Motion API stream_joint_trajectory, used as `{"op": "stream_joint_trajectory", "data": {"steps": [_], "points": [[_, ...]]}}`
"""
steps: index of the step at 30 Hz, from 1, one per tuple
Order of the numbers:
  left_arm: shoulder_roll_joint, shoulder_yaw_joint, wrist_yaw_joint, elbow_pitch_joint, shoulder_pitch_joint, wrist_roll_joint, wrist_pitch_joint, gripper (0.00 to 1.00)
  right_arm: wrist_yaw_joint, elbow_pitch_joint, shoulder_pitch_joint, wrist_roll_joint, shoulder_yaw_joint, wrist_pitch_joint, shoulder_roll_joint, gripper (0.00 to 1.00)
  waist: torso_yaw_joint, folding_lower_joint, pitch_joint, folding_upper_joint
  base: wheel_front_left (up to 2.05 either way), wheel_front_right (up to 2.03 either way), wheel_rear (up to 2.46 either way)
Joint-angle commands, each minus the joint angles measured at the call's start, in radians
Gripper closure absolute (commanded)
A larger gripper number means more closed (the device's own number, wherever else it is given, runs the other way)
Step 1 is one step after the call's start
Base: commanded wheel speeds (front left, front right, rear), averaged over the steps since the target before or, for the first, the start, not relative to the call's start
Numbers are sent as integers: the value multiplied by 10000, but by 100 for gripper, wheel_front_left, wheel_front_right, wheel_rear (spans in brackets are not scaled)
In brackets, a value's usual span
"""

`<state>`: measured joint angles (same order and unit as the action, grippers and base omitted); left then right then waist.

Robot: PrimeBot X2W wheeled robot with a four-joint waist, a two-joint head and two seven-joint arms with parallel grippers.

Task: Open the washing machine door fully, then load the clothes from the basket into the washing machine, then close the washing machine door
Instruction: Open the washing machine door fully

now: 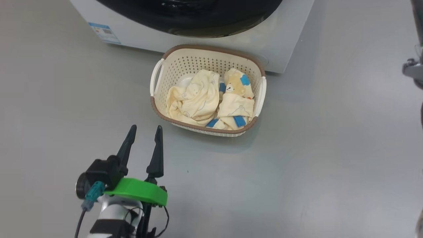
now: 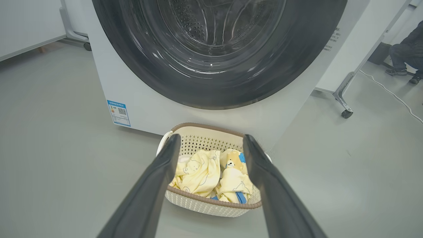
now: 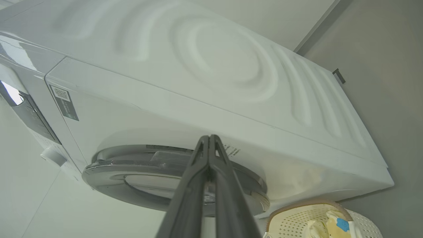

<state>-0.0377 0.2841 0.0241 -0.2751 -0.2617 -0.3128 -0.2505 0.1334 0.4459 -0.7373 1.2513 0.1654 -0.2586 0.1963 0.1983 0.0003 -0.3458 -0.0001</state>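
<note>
A small rectangular basket of cream plastic, its walls perforated with small holes and its rim a brown woven-look band, stands upright on the smooth grey floor, just in front of the washing machine. The basket's long axis runs left to right across the head view, with a white handle at each short end. Inside it lie the clothes: soft, crumpled pale yellow garments with blue trim and a cartoon bear print. The machine is a glossy white box. Its large round door, with a wide shiny black rim and a bulging clear glass centre, sits against the machine's front and faces the robot. The left gripper is released, its 2 long dark fingers spread apart and pointing toward the basket, which lies ahead of it and slightly to its right, apart from it. The right gripper is clenched, fingers pressed together, its tips aimed at the machine's front beside the door's rim.
</note>
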Motion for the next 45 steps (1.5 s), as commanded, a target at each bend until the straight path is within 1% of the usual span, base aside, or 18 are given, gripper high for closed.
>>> {"op": "stream_joint_trajectory", "data": {"steps": [1, 5, 9, 18, 26, 32, 41, 45], "points": [[-125, -211, -88, 352, -296, -83, -113, 0, -27, -272, -716, 98, -79, -290, 171, 100, 419, -3, -439, 1, 0, 0, 0], [-125, -59, -155, 403, -499, -328, -113, 0, -27, -216, -1640, -233, -280, -957, 539, 100, 686, -3, -808, 1, 0, 0, 0], [-125, 119, -186, 414, -647, -416, -113, 0, -27, 30, -2398, -273, -271, -1354, 580, 100, 897, -3, -1062, 1, 0, 0, 0], [-125, 476, -289, 497, -1067, -749, -113, 0, -27, 875, -3993, 95, -232, -2549, 236, 100, 1318, -3, -1586, 1, 0, 0, 0], [-125, 915, -431, 630, -1376, -946, -113, 0, -27, 1384, -4798, -227, -598, -3247, 11, 100, 1609, -3, -1836, 1, 0, 0, 0], [-125, 1285, -540, 709, -1522, -1122, -113, 0, -27, 2033, -5287, -229, -516, -3737, -136, 100, 1866, -3, -1960, 1, 0, 0, 0], [-125, 1586, -642, 738, -1559, -1332, -113, 0, -27, 2852, -5971, -266, -151, -3928, -239, 100, 2155, -3, -2059, 1, 0, 0, 0], [-125, 1709, -693, 754, -1601, -1391, -113, 0, -27, 3404, -6319, -288, 15, -4167, -245, 100, 2274, -3, -2104, 1, 0, 0, 0]]}}
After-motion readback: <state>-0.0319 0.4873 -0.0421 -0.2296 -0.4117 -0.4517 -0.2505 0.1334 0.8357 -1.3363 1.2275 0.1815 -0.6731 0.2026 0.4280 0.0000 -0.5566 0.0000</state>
